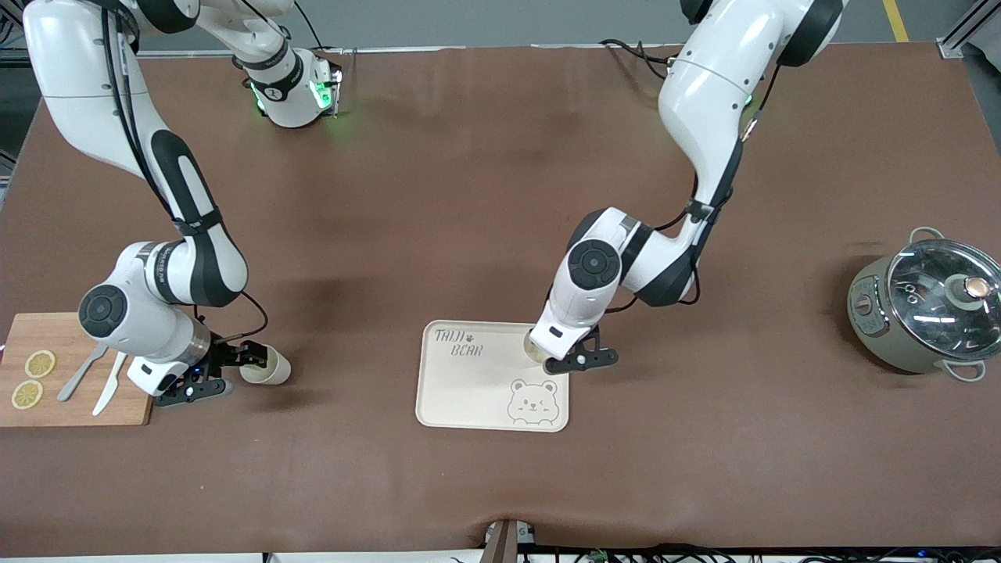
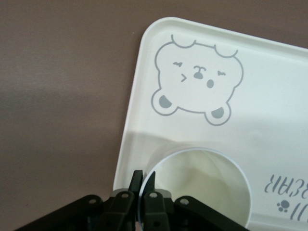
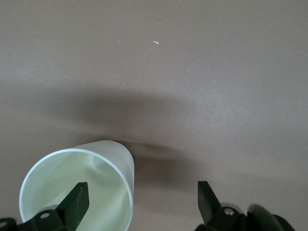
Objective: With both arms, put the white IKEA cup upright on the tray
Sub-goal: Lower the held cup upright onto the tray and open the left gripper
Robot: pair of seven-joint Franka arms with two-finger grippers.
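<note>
Left gripper [image 2: 143,179] clenched on rim of empty white cup [image 2: 202,185], upright just over tray [image 1: 469,391]. Right gripper [image 3: 139,197] released, one finger inside second empty cup [image 1: 266,366], upright on tabletop [image 1: 500,195] beside cutting board [image 1: 70,407].

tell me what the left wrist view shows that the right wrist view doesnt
Only the left wrist view: the tray with its bear drawing, and the left gripper shut on the rim of a white cup just over that tray. Only the right wrist view: the right gripper open, one finger inside a second white cup standing on the bare table. Both: the brown table and a white cup seen from above.
</note>
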